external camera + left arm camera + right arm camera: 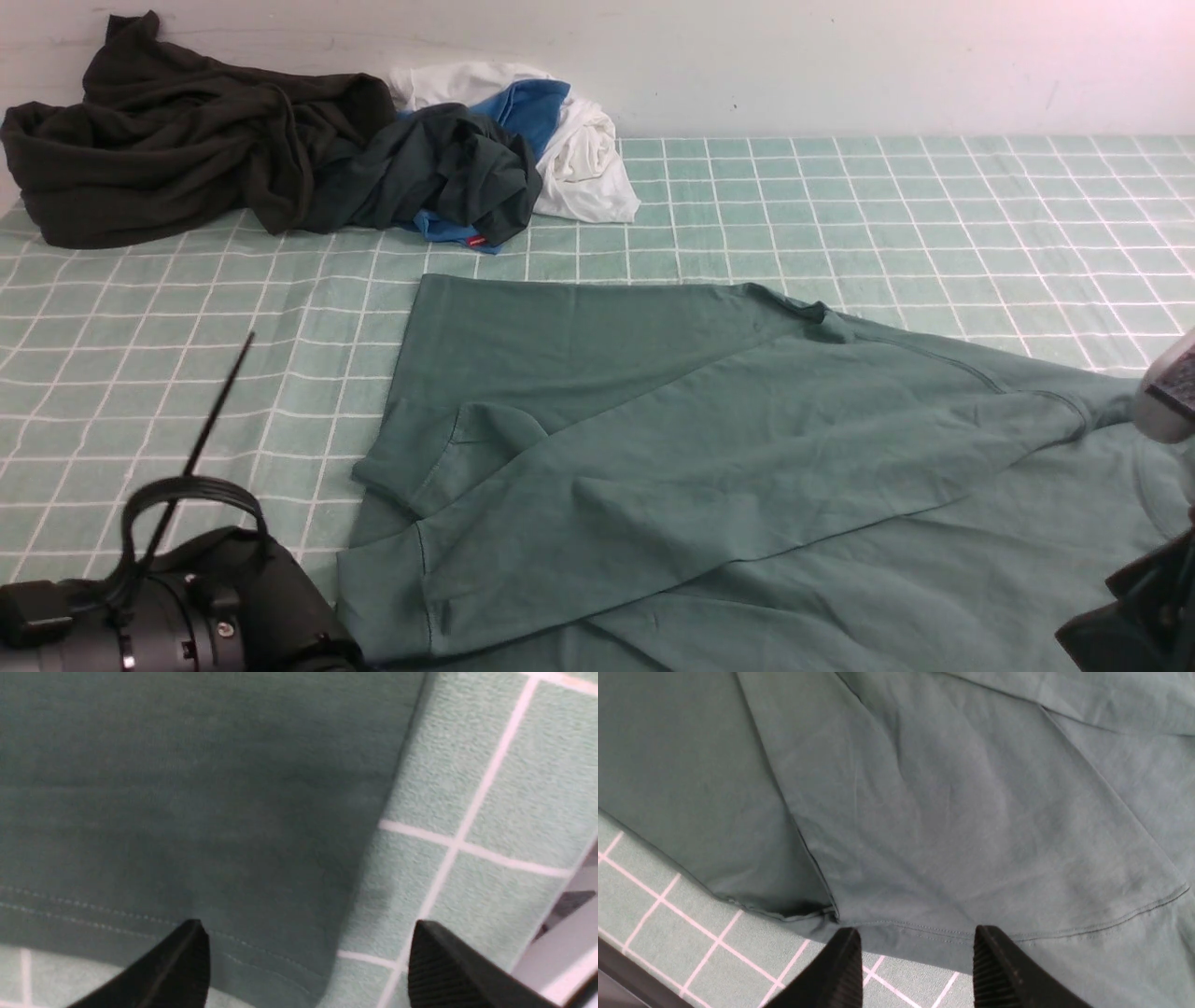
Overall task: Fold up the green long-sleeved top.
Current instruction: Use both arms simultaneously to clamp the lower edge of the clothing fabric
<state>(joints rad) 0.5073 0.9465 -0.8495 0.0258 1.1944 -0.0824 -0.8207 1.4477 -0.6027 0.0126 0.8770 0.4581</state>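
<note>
Two released claws, left gripper (308,961) and right gripper (917,966), hang over the green top (653,448) (sleeve folded across).

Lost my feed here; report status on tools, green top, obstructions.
Left tool open, empty, at green top's corner. Right tool open, empty, at its edge. Top flat, sleeve folded across. Clothes pile far back, apart.
</note>
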